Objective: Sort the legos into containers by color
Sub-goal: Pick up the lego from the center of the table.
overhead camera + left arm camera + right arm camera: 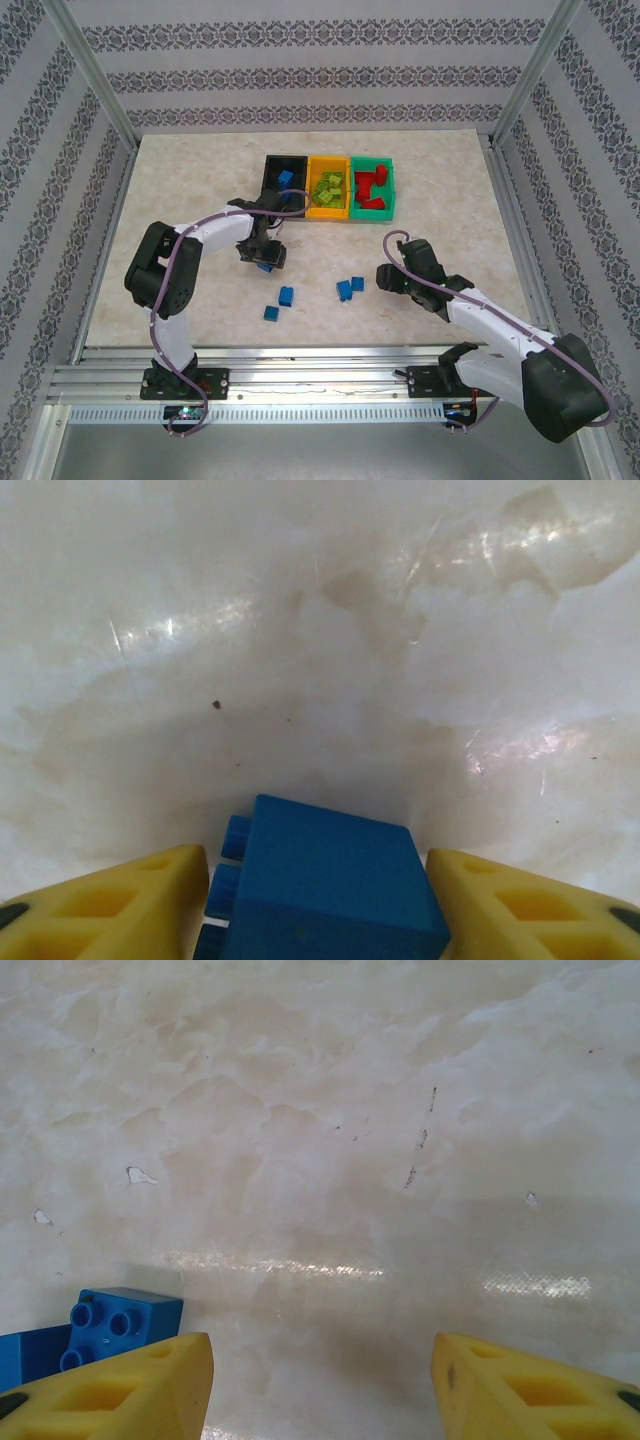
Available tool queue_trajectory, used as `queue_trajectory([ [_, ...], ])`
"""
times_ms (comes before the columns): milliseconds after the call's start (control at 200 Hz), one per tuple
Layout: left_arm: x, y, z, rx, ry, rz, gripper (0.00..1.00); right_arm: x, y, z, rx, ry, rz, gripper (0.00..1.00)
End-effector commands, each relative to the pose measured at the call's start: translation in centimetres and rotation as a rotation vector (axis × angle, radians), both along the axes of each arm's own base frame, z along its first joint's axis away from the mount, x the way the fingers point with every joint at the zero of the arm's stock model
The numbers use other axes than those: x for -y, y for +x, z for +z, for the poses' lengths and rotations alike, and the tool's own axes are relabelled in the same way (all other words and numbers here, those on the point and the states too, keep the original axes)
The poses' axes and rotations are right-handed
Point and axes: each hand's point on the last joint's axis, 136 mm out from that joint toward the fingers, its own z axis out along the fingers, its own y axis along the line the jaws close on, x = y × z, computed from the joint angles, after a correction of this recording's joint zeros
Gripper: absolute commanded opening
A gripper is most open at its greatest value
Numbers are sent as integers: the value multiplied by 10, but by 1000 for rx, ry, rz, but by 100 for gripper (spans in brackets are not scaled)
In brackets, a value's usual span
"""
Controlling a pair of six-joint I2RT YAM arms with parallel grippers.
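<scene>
left fingers (pixel 110 905): yellow, one on each side of a blue lego, very close to its sides. Can't tell if they pinch it or a thin gap is left.
blue lego (pixel 330 880): plain solid blue block, smooth face toward the camera, round studs poking out toward the left finger. In the top view it sits at the left arm's tip (pixel 265 265), in front of the black container.
right fingers (pixel 110 1390): yellow, spread wide with bare desk between them.
loose blue legos (pixel 287 296): four on the desk (pixel 180 200) between the two arms. Two lie apart on the left. The other two are a touching pair (pixel 350 288) just beside the right arm's tip, and one of these shows its studs by the right arm's left finger (pixel 125 1320).
black container (pixel 270 172): leftmost of the row at the far side, blue legos inside (pixel 285 178).
orange-yellow container (pixel 328 211): middle, touching its neighbours, with a heap of lime green legos (pixel 328 186) inside.
green container (pixel 391 185): rightmost, with several red legos (pixel 370 190) inside.
</scene>
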Motion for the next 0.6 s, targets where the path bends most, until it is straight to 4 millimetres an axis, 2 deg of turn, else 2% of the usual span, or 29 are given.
queue_trajectory([
  [0,-4,-8,2,-28,42,-25,50,-2,9,10,40,-24,7,60],
  [145,0,-11,11,-5,4,-23,42,-2,8,9,39,-29,11,60],
  [210,1,-10,19,12,-12,-19,35,-2,8,10,42,-33,11,60],
  [275,4,-10,28,30,-34,-16,32,-2,8,10,45,-35,9,60],
  [595,29,1,74,107,-197,-6,28,-3,7,11,49,-35,14,60],
])
